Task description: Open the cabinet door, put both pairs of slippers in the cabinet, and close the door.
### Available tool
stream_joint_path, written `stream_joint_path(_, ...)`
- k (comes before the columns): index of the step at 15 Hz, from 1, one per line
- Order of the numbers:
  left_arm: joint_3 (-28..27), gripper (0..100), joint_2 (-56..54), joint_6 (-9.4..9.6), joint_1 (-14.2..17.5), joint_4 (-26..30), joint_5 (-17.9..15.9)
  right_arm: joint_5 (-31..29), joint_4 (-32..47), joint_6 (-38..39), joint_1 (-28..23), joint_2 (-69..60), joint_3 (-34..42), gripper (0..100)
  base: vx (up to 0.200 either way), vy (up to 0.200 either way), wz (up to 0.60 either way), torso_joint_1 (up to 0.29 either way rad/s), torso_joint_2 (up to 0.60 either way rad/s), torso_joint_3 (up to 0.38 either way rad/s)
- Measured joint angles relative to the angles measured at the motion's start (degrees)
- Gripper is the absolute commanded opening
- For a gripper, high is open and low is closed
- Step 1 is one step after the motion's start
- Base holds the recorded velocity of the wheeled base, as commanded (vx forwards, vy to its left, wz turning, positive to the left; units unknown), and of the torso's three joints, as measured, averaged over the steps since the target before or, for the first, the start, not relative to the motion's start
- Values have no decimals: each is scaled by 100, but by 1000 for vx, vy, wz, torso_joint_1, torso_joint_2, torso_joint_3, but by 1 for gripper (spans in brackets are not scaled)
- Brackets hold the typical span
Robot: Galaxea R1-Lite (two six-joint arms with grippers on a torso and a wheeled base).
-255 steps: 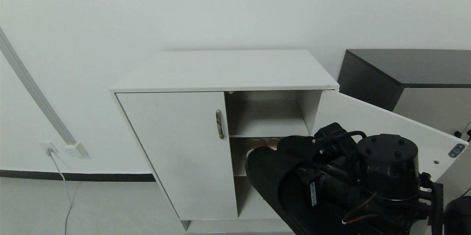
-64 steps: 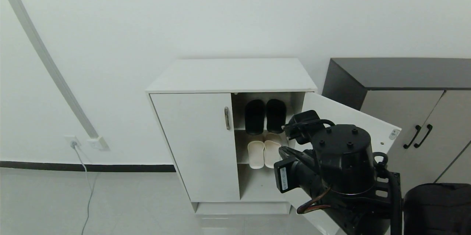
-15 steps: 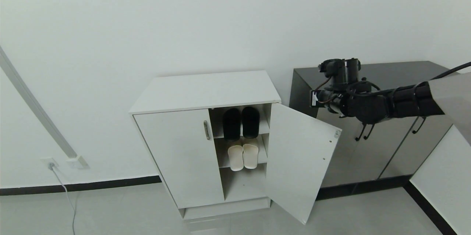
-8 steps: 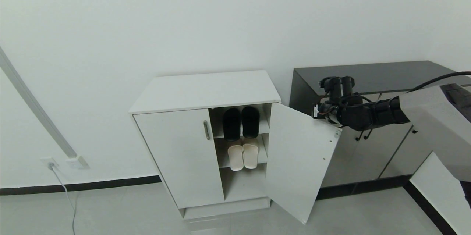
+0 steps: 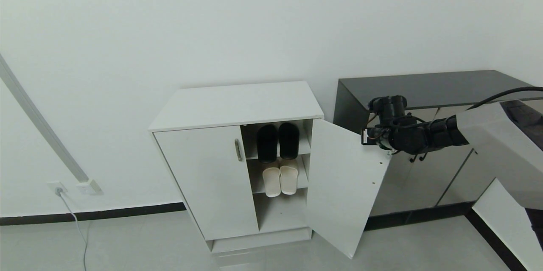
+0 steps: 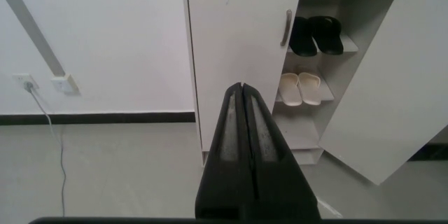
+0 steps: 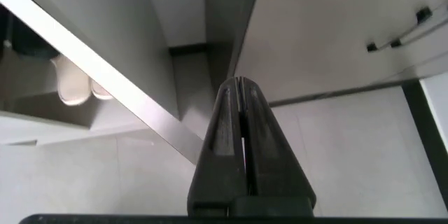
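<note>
Far left: slanted wall conduit [image 5: 38, 122], an outlet [image 5: 56, 187] at its foot, a cable [image 5: 78, 228] trailing to the floor.

Left gripper [image 6: 241, 87]: fingers pressed together, holding nothing, held out in front of the white cabinet [image 5: 237, 103] and well apart from it, facing the closed left door [image 5: 203, 177]. Metal handle [image 5: 238, 150] on that door's inner edge.

Open right half: black slippers [image 5: 278, 141] side by side on the top shelf, white slippers [image 5: 280, 180] side by side on the shelf below. Bottom compartment bare.

Right door [image 5: 343, 186] swung wide open.

Right arm [image 5: 424, 137] reaches in to the door's upper free corner. Right gripper [image 7: 240, 84]: fingers together, empty, on the door's outer side just beside its top edge; contact can't be made out.

Dark sideboard [image 5: 432, 82] stands behind, against the wall.
</note>
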Motion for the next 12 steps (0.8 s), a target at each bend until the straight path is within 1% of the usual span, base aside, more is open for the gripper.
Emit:
stream_joint_path(3, 0, 0, 0, 0, 2, 0, -4, 63, -20, 0, 99, -141, 267, 0, 0, 0, 0, 0, 0, 0)
stream_joint_path(7, 0, 0, 0, -2, 0, 0, -6, 145, -71, 13, 416, -518, 929, 0, 0, 0, 0, 0, 0, 0)
stream_joint_path(10, 0, 0, 0, 0, 0, 2, -6, 216, -386, 38, 700, -750, 1414, 0, 0, 0, 0, 0, 0, 0)
stream_joint_path(12, 0, 0, 0, 0, -2, 2, -6, 241, -600, 199, 973, -891, 1734, 0, 0, 0, 0, 0, 0, 0)
